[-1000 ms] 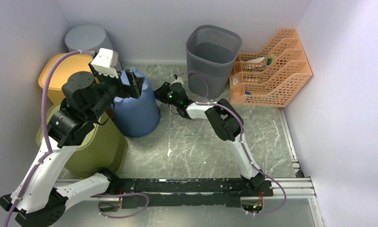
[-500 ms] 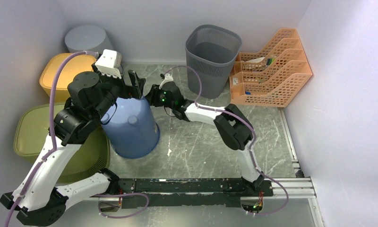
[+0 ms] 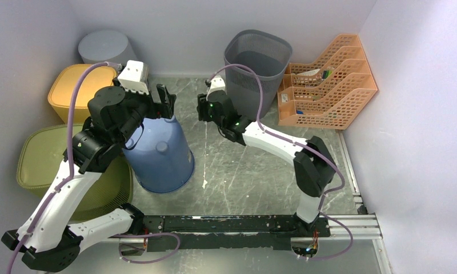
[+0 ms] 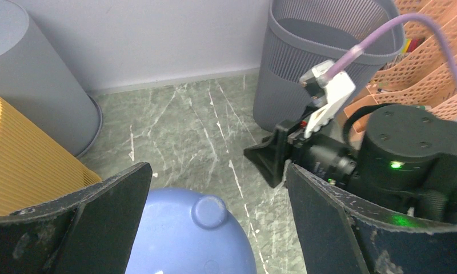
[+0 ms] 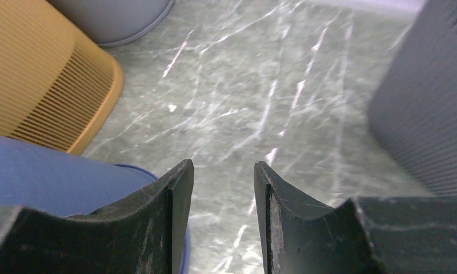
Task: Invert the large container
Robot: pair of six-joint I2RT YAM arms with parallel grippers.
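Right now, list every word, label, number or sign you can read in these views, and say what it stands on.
No readable text in any view.
The grey mesh basket, yellow bin and green bin show plain surfaces; the blue bin and orange file rack each have a small pale label, too small to read.
The small coloured things in the rack's top slot are too small to tell whether they carry print.

Back centre: dark grey mesh wastebasket (image 3: 257, 63), upright on green marbled desk (image 3: 249, 177). Just right of it: tiered orange perforated plastic file rack (image 3: 329, 85), by the right wall. Back-left corner: pale grey round bin (image 3: 103, 45). Nearer along the left wall: yellow slatted bin (image 3: 72, 85), then olive-green bin (image 3: 37, 162).
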